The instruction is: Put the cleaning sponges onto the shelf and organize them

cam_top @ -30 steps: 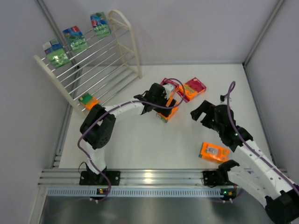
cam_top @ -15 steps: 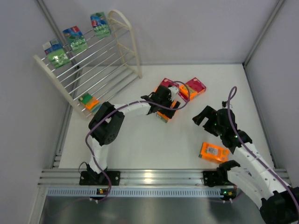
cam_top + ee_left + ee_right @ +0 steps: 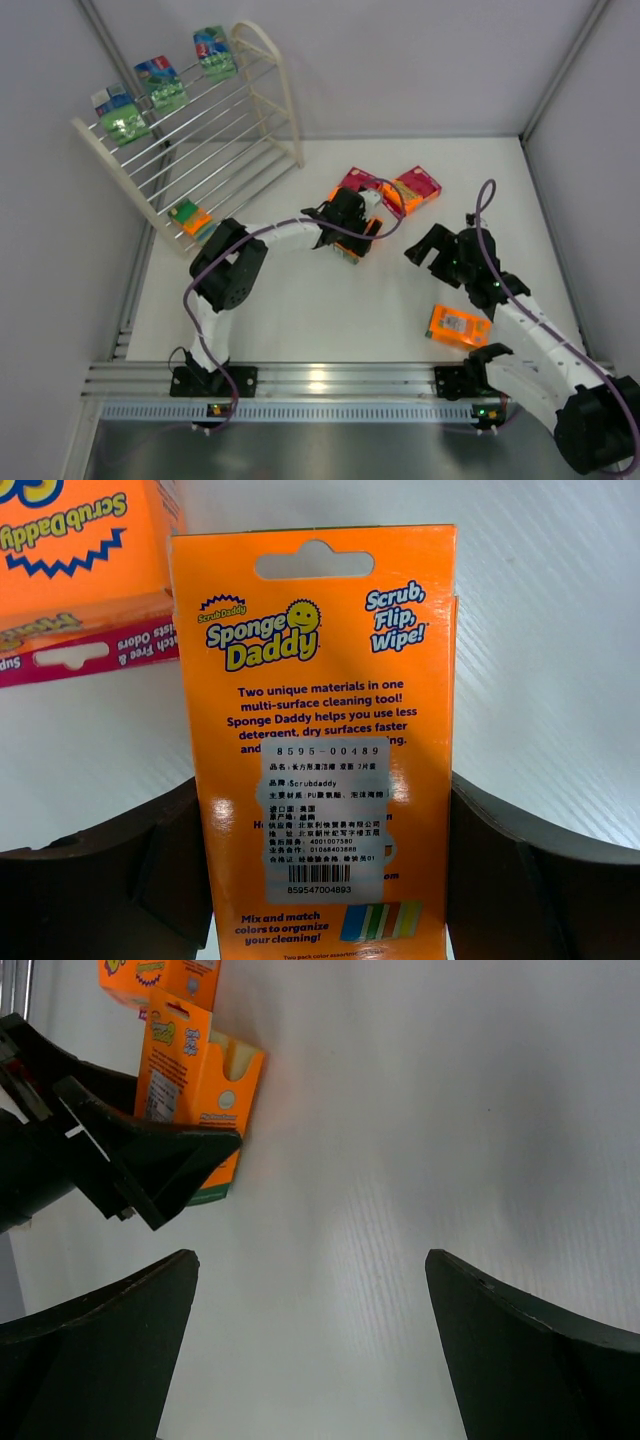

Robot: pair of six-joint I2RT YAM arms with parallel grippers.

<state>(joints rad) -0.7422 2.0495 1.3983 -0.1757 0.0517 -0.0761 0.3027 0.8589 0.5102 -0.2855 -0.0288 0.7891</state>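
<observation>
While the left gripper (image 3: 325, 800) straddles an orange sponge pack (image 3: 300, 630) toward the middle of the table (image 3: 300, 320), its fingers (image 3: 120, 870) lie right against the pack's two sides. Whether they already pinch it or merely touch it I cannot tell, and that is the first risk: if the arm lifts on a weak hold, the glossy card would likely slide out or swing between the pads. The fingers also meet the pack near one end, so it could pivot about that line and arrive at the shelf (image 3: 262, 90) crooked. A second orange pack (image 3: 80, 570) lies just beside the flanked one and could be nudged or dragged along. From above, the left arm's cable (image 3: 385, 205) loops over the two magenta-labelled packs (image 3: 415, 188) near the far edge and may snag them as the arm swings. The right gripper (image 3: 310, 1290) hangs wide open and empty over bare table just right of the left one, close enough that the arms might clash. At the shelf in the far-left corner, where three green packs (image 3: 160, 85) sit on the upper rods and one orange pack (image 3: 190, 217) sits low, a tilted release could let this one slip between the thin rods. Another orange pack (image 3: 460, 325) waits near the near-right corner.
</observation>
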